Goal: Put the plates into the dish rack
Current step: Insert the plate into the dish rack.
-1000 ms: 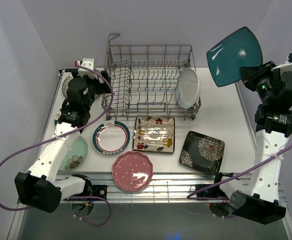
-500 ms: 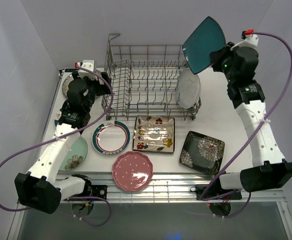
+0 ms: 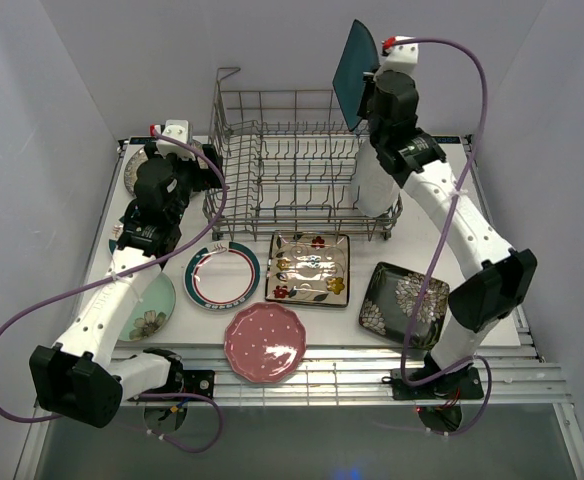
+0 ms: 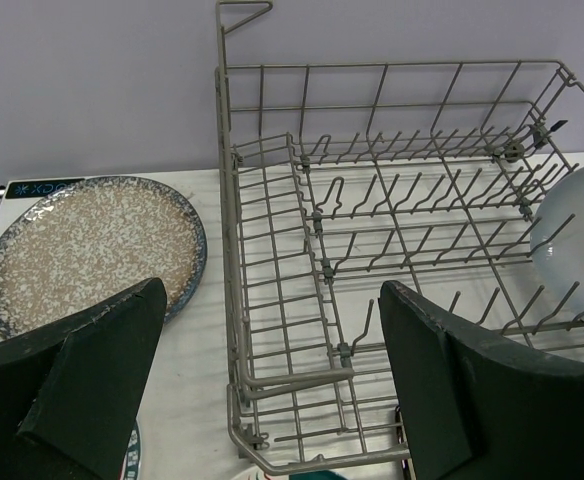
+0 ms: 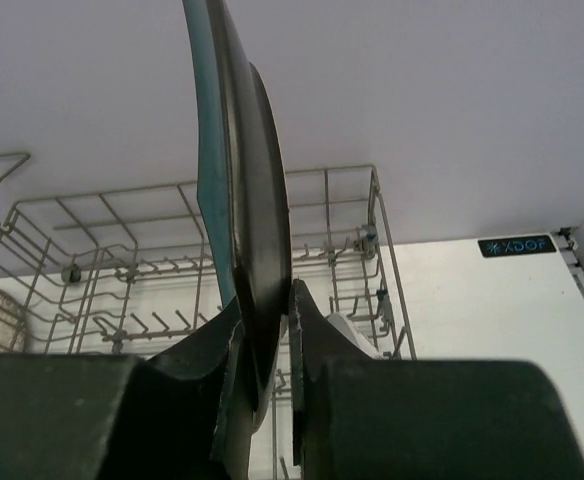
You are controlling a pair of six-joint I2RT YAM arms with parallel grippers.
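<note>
The raised plate point(image 3: 357, 62) is held above the right end of the dish rack point(image 3: 282, 160); the standing plate point(image 4: 577, 240) is lodged in that end; the flat plate point(image 4: 92, 250) is laid left of it

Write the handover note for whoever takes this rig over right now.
Grippers: the left gripper is open and empty, at the left end of the dish rack. The right gripper is shut on the teal plate, held on edge above the rack's right end.
Done: the white oval plate stands in the rack.
Left: slot the teal plate, then load the speckled plate, teal-rimmed plate, cream square plate, black square plate, pink plate and pale green plate, all lying on the table.
</note>
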